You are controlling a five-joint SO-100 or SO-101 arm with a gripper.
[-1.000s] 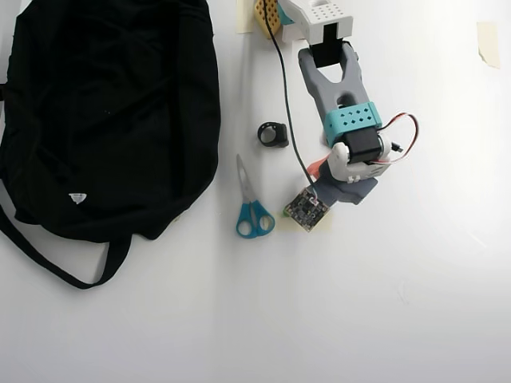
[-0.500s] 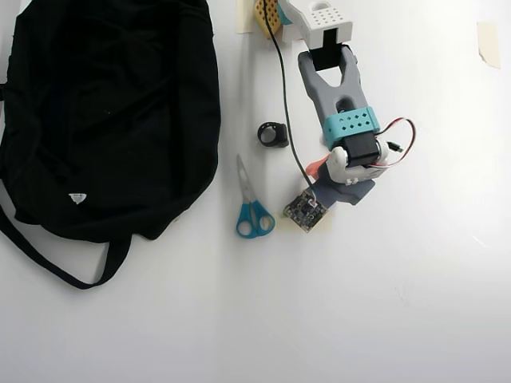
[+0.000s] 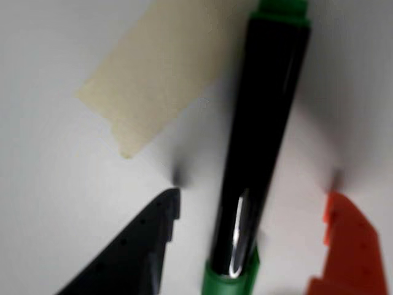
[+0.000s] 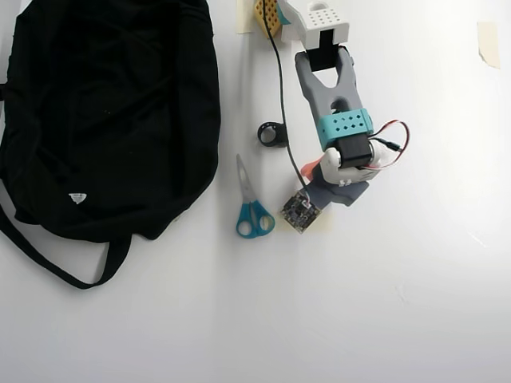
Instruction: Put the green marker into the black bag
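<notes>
Seen from the wrist camera, the gripper (image 3: 252, 212) hangs low over a white table (image 3: 55, 184) with its two fingers spread wide apart, a dark grey fingertip (image 3: 144, 243) at lower left of the frame and an orange fingertip (image 3: 344, 246) at lower right, and the green marker (image 3: 261, 141) lying on the table in the gap between them, touching neither. The marker runs nearly top to bottom through the middle of that frame, its glossy black barrel tilted a little to the right at the top, with green showing at both ends. A strip of beige tape (image 3: 156, 67) is stuck to the table at upper left, just beside the barrel. In the overhead view the arm (image 4: 331, 104) reaches down from the top centre of the frame, and its wrist and a small circuit board (image 4: 297, 211) cover the marker, which cannot be made out there. The black bag (image 4: 104, 120) fills the upper left of that view, well apart from the arm, its strap looping out along the lower left edge and a small white tag (image 4: 77, 197) showing on the fabric. Between bag and arm lie blue-handled scissors (image 4: 251, 207), blades pointing toward the top of the frame, and a small black ring (image 4: 272, 134) above them.
</notes>
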